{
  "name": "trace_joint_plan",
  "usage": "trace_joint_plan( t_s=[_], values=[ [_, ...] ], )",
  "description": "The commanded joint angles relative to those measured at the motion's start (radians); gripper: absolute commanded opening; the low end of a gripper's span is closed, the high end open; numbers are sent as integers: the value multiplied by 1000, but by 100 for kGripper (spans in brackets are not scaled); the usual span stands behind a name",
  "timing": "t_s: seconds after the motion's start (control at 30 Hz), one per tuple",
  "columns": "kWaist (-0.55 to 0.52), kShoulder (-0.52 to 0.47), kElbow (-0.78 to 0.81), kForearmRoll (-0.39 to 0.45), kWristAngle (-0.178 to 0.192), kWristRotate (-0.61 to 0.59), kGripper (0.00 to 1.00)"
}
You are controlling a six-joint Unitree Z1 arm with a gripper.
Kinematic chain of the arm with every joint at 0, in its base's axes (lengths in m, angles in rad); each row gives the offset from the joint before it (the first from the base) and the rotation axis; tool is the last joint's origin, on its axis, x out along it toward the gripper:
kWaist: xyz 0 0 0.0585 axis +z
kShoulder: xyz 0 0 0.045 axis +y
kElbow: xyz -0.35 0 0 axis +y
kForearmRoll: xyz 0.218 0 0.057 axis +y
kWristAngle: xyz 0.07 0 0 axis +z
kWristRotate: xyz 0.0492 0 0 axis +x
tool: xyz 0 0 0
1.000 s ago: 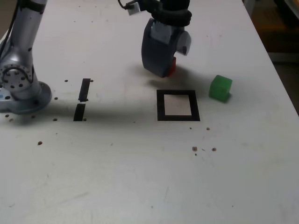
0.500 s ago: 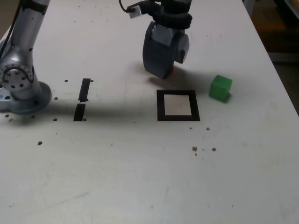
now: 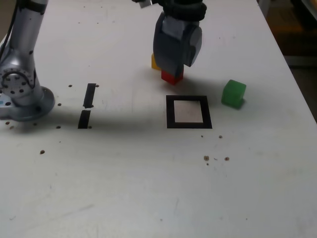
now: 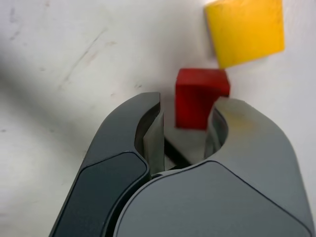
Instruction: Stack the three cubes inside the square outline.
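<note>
Exterior view, left to right. The arm's silver base (image 3: 22, 89) is seen at the far left edge of the white table (image 3: 148, 188). Just right of it, two short black tape strips (image 3: 87, 105) are laid end to end. Small dark specks are scattered over the tabletop.

Near centre, the yellow cube (image 3: 155, 62) is partly hidden behind the gripper (image 3: 173, 74), resting on the table; only a sliver is shown at the gripper's left side. The red cube (image 3: 172, 77) is seen sticking out below the jaw tips, just above the far edge of the square outline (image 3: 188, 112), not inside it. Whether the cube is lifted off the table cannot be told for certain from this view. The outline's white centre is unoccupied. The green cube (image 3: 233, 93) is set on the table just right of the outline, outside it, apart from the other two cubes.

Wrist view: the red cube (image 4: 200, 101) is below the two jaws of the gripper (image 4: 185, 121), which are drawn in narrowly above it. One jaw overlaps one cube side in view; a thin gap is seen on the other side. The yellow cube (image 4: 245, 30) is shown just beyond the red one, not touching it.
</note>
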Motion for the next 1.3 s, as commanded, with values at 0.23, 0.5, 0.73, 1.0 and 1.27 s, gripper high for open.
trace_joint_plan(
  t_s=[0.23,0.5,0.73,1.0,1.27],
  values=[
    [-172,-96,-63,98,24,19,0],
    [-258,-166,0,113,46,-78,46],
    [-85,-184,153,40,-43,25,99],
    [30,-155,193,-89,-44,88,100],
    [70,-99,198,-136,-46,77,99]
  ],
)
